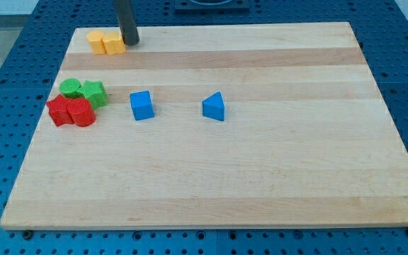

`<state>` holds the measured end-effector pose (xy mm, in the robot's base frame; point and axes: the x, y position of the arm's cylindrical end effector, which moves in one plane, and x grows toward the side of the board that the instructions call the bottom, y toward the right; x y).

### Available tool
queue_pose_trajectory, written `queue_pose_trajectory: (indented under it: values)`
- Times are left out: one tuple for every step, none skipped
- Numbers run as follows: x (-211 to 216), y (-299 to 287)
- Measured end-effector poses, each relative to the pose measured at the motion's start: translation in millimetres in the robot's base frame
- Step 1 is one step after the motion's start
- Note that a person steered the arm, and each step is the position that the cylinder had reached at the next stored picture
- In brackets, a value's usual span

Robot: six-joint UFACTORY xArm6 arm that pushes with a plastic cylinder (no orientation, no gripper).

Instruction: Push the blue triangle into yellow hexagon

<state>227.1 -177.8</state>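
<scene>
My tip (130,42) is the lower end of a straight dark rod that comes down from the view's top edge. There are no jaws on it, so nothing is clamped, grasped or released; the rod can only press sideways against a block. The tip stands on the wooden board (261,177) close to the board's top-left corner, directly at the right side of a yellow block (113,43). It looks to be touching that block or just beside it; the exact contact cannot be made out. A second yellow block (95,39), the hexagon, sits against that block's left side.

The blue triangle (214,107) lies well apart from the tip, toward the view's bottom and right of it, near the middle of the board. Taking the triangle as the landmark: the blue cube (142,105) is to its left at about the same height, with bare wood between them. Further left of the triangle is a tight cluster by the board's left edge, made of a green round block (69,87) and a green block (93,92) side by side, with a red block (60,112) and a red cylinder (83,112) just below them, all touching or nearly so.
</scene>
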Motion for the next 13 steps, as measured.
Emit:
queue_pose_trajectory:
  values:
    - [-2,-7]
    - [9,4]
    - [18,31]
    - [39,69]
    - [82,113]
    - [122,152]
    - [154,212]
    - [190,256]
    - [237,267]
    - [250,249]
    - [218,228]
    - [175,188]
    - [179,174]
